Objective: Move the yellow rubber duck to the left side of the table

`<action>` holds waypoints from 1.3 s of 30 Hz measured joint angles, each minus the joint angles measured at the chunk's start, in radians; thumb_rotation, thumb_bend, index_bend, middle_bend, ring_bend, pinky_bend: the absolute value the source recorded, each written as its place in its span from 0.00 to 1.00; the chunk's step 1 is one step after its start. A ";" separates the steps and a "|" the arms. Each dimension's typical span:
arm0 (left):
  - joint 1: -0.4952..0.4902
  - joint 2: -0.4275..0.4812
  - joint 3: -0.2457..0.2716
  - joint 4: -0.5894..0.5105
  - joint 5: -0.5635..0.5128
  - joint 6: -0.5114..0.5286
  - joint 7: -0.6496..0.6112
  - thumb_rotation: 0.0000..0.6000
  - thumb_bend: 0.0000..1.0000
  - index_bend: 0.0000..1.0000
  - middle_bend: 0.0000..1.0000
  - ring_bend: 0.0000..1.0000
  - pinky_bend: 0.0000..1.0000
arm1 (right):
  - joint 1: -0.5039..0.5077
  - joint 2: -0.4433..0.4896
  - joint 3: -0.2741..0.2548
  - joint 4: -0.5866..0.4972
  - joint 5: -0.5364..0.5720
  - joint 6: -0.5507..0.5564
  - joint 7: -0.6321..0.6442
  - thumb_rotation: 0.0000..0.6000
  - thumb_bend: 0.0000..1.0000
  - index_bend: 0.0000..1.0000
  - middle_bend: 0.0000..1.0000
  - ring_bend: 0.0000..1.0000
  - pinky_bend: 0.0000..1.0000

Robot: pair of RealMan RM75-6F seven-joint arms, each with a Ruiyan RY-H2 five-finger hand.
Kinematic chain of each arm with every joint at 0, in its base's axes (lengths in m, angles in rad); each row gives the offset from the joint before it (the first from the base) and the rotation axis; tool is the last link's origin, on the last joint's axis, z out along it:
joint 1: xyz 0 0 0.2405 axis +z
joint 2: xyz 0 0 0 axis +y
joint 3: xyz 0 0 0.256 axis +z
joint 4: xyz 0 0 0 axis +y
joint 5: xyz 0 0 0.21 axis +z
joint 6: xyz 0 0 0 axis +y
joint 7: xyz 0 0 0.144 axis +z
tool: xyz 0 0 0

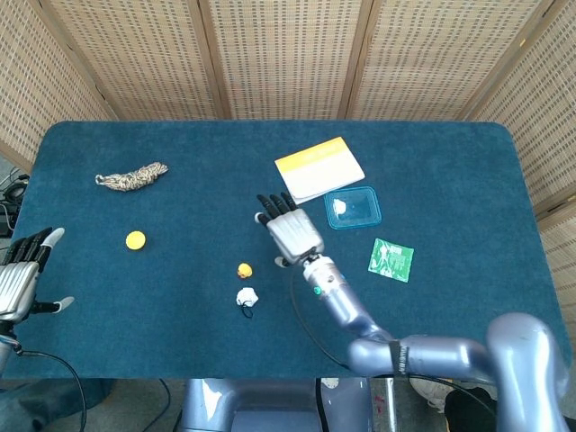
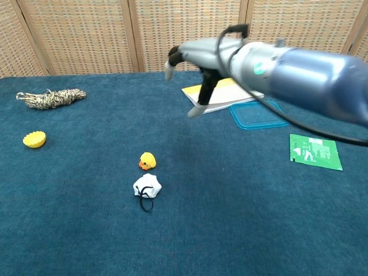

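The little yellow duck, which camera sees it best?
The chest view: the yellow rubber duck looks bigger there, with its orange beak showing. From the head view it is just a tiny yellow blob seen from above.

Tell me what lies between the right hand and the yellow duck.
Nothing: in the head view, only bare blue cloth separates the right hand from the yellow duck. The white bundle sits below the duck, outside that stretch.
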 measured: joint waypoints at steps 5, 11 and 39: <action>-0.011 -0.005 0.002 -0.009 0.064 0.022 0.008 1.00 0.00 0.00 0.00 0.00 0.00 | -0.186 0.201 -0.102 -0.031 -0.331 0.120 0.273 1.00 0.00 0.25 0.00 0.00 0.00; -0.080 0.013 -0.012 -0.049 0.090 -0.039 0.092 1.00 0.00 0.00 0.00 0.00 0.00 | -0.445 0.373 -0.218 0.008 -0.487 0.330 0.506 1.00 0.00 0.25 0.00 0.00 0.00; -0.610 -0.448 -0.106 0.236 -0.053 -0.543 0.387 1.00 0.22 0.36 0.00 0.00 0.00 | -0.803 0.458 -0.294 -0.031 -0.527 0.478 0.627 1.00 0.00 0.21 0.00 0.00 0.00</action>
